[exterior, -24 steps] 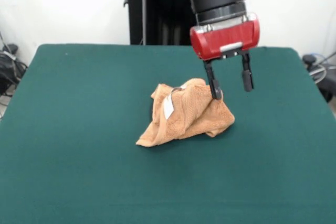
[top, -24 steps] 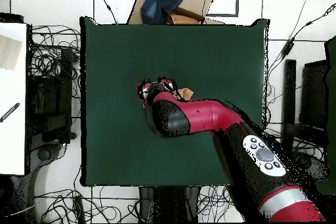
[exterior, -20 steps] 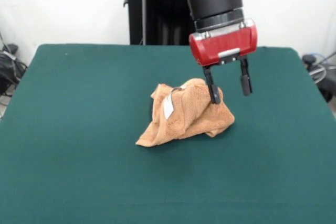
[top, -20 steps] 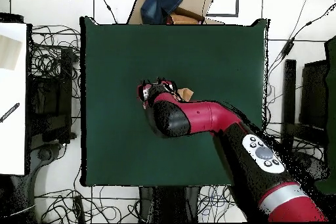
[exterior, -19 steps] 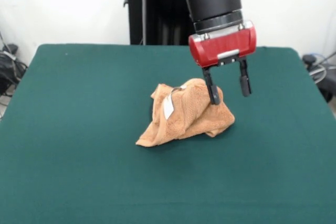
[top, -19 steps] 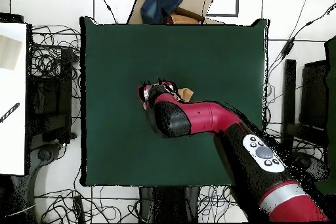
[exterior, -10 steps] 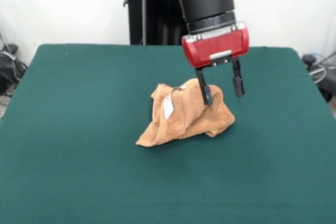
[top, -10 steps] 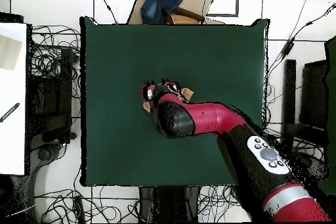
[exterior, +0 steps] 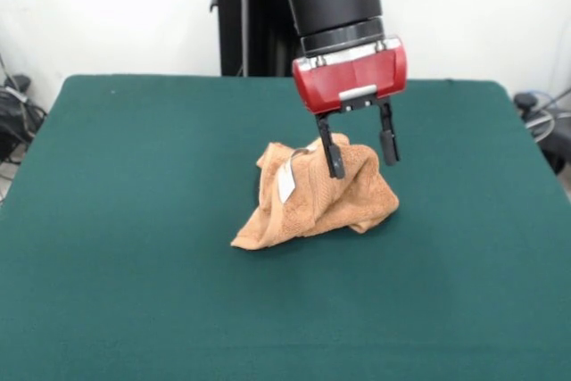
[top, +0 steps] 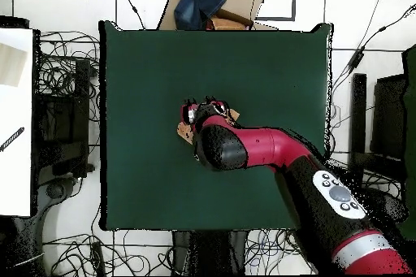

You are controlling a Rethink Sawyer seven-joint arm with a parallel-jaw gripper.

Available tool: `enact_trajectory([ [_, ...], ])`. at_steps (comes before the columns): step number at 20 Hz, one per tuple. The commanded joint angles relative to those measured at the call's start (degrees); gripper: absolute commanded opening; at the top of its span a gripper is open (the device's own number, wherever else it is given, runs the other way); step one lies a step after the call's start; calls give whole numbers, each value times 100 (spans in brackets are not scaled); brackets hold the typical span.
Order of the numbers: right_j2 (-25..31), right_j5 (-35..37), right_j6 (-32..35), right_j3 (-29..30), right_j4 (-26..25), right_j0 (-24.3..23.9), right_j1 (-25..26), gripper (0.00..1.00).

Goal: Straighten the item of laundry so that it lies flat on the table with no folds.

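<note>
1 tool [exterior: 361,159], its 2 fingers spread and pinching nothing, has shifted leftward in the front view since 1.2 s ago and now hangs over the peak of the towel [exterior: 314,195] rather than its right slope. 1 towel sits crumpled in a mound near the middle of the bench [exterior: 134,220], unmoved, its white label [exterior: 285,182] showing. Bare green bench surrounds it on all sides, its edges well apart from the cloth.

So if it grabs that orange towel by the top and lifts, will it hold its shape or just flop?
Most likely flop. The towel sits crumpled in soft folds on the table, so it looks limp and would probably hang from the open tool. Its terry surface looks grippy, not slippery, and probably light.
</note>
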Motion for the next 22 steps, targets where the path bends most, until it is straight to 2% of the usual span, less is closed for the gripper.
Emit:
enact_trajectory([
  [1,-251,298,444,348,-280,-1,53,100],
  [12,-443,-108,502,202,-463,159,393,100],
  [22,-476,-208,591,392,-456,156,286,100],
])
